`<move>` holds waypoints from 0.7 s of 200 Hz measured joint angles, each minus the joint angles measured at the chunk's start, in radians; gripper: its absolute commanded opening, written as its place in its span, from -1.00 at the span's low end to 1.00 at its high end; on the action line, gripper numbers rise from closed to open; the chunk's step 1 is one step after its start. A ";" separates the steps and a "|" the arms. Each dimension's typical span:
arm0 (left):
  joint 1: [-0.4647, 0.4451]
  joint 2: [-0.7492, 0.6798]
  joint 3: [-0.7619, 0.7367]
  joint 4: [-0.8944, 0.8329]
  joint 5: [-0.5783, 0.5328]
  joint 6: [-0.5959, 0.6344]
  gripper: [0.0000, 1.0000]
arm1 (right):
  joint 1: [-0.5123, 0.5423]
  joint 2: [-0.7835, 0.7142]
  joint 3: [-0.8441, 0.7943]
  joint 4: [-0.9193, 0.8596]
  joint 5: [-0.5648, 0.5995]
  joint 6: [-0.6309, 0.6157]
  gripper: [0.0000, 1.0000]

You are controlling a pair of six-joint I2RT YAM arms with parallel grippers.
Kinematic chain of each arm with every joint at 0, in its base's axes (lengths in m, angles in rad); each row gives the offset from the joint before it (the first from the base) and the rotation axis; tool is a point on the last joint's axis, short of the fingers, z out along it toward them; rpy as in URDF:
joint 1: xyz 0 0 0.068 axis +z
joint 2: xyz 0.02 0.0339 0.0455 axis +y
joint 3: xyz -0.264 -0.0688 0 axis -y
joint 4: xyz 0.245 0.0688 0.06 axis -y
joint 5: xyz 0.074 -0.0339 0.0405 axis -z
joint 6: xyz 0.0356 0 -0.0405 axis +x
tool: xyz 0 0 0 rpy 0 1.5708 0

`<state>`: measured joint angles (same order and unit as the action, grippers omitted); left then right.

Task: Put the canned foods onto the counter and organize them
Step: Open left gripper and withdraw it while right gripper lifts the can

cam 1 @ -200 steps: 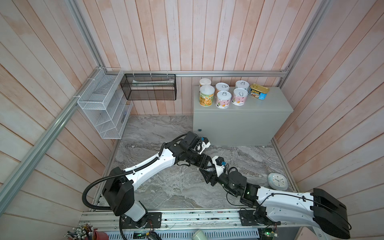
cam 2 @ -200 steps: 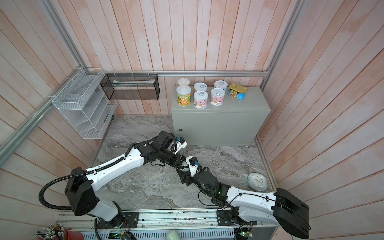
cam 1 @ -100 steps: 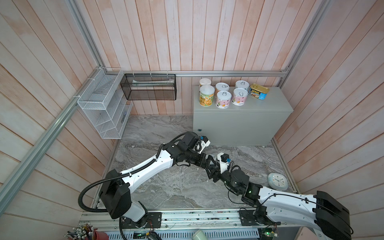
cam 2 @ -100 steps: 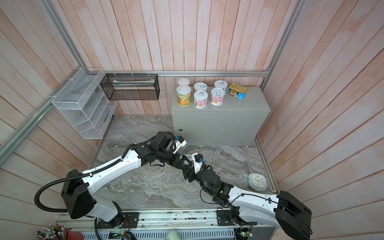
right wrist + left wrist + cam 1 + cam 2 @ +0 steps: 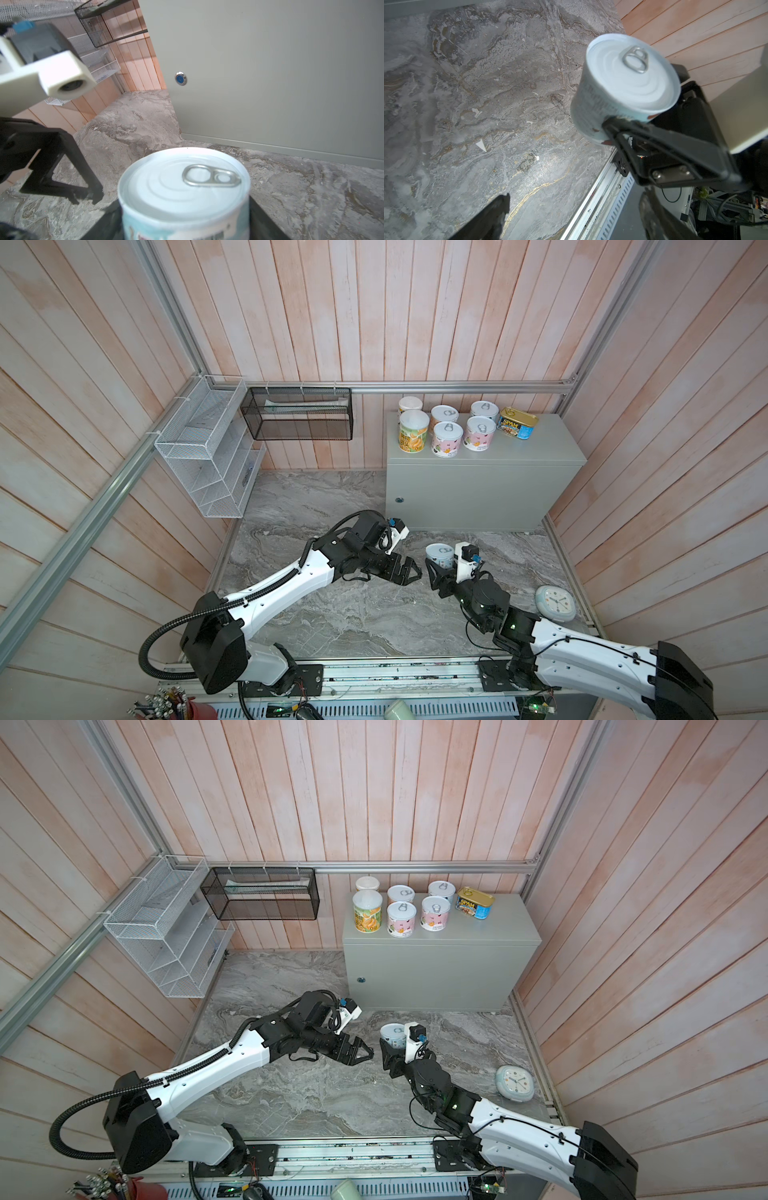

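STOCK CHECK: cans vs counter, L to R

1. left gripper (image 5: 415, 569): jaws spread wide, nothing btwn the fingers, so empty. Nearest stock is the blue can, just beyond its fingertips w/ a clear gap, no contact.

2. right gripper (image 5: 441, 568): fingers clamped on the lower wall of the blue can (image 5: 439, 552). Short pull-tab type, upright, lid up, sitting btwn the fingertips. Held well above the marble floor (image 5: 332, 614).

3. counter (image 5: 548, 456): well beyond the right fingertips, ahead & higher. On top, L to R:
 - 2 yellow-green cans (image 5: 413, 431), white lids, one behind the other
 - 4 pull-tab cans (image 5: 447, 439), 2 rows of 2, close together
 - 1 gold tin (image 5: 517, 423), oblong, at the end of the group
 All 7 are upright along the back of the top. The front strip & the part past the tin are bare.

4. clock (image 5: 555, 603): lies on the floor, outer side of the right gripper, well apart from both sets of fingers. Not stock.

STATUS: 7 of 8 on the counter, approx. in rows. No. 8 is in the right fingers. No other cans seen on the floor. To do: lift no. 8 onto the top, probably the bare spot in front of the tin, let go, then nudge rows if needed
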<state>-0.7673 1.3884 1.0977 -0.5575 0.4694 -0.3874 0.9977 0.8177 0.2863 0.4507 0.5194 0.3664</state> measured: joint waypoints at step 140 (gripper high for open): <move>0.015 -0.294 -0.368 0.328 -0.446 0.018 1.00 | -0.237 -0.160 0.336 -0.380 -0.022 -0.113 0.20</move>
<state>-0.7525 1.0946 0.7300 -0.2291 0.0238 -0.3695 0.7605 0.6575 0.6228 0.0708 0.4973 0.2531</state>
